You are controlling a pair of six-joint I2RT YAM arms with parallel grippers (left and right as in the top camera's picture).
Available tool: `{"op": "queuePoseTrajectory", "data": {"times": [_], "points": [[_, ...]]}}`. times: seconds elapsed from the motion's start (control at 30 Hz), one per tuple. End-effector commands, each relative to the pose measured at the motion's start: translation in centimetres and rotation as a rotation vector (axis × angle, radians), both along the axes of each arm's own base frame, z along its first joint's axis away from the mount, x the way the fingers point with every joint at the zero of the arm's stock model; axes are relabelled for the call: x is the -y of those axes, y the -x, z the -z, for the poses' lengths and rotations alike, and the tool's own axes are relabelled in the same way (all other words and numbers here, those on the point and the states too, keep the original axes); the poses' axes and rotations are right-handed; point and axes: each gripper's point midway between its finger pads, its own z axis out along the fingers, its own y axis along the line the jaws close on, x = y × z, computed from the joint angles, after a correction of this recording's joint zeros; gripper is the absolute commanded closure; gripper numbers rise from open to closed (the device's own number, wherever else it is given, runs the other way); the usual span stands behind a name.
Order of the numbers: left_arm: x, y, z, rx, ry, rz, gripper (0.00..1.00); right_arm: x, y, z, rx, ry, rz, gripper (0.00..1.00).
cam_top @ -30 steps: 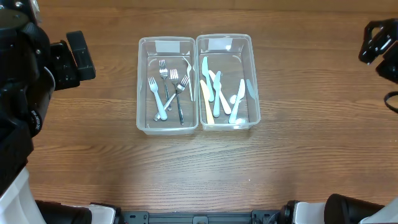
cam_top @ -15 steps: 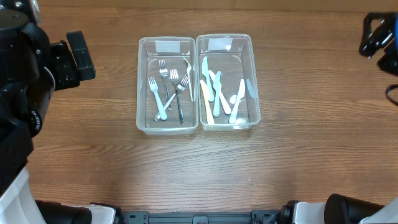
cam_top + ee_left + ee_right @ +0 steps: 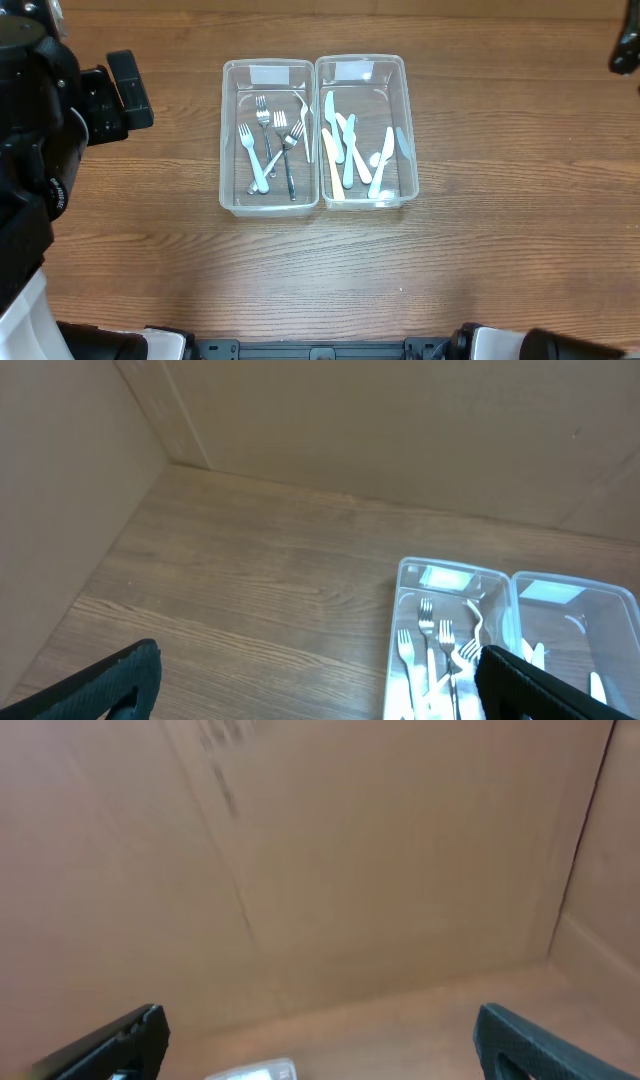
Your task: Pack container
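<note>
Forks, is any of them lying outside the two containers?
No, all the forks lie inside one container, beside the second container.

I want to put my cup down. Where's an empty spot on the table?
The wide strip of table on the near side of the two bins is bare, and so is the stretch right of the knife bin. The fork bin and knife bin are crowded, and the left arm fills the left edge.

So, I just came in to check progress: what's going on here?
Nothing is being handled. Two bins sit side by side on the table: the left bin holds forks, the right bin knives. The left gripper and right gripper are both open and empty, away from the bins.
</note>
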Motion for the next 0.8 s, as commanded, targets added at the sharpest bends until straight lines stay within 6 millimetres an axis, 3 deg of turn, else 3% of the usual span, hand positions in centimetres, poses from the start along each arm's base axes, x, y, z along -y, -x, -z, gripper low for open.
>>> {"op": "queuePoseTrajectory", "data": {"times": [0.0, 0.13, 0.33, 0.47, 0.63, 0.77], "points": [[-0.5, 0.1, -0.3, 0.007, -0.019, -0.016, 0.0, -0.5, 3.5, -2.2, 0.101, 0.032, 0.016, 0.0], [-0.5, 0.1, -0.3, 0.007, -0.019, -0.016, 0.0, -0.8, 3.9, -0.8, 0.089, 0.026, 0.003, 0.0], [-0.5, 0.1, -0.3, 0.007, -0.019, -0.015, 0.0, -2.0, 3.3, 4.3, 0.048, 0.005, -0.072, 0.0], [-0.5, 0.1, -0.3, 0.007, -0.019, -0.016, 0.0, -2.3, 2.5, 10.0, -0.011, -0.015, -0.096, 0.0], [-0.5, 0.1, -0.3, 0.007, -0.019, -0.015, 0.0, -3.1, 2.1, 18.6, -0.141, -0.065, -0.149, 0.0], [-0.5, 0.1, -0.3, 0.007, -0.019, -0.015, 0.0, -3.8, 2.6, 23.8, -0.187, -0.089, -0.183, 0.0]]}}
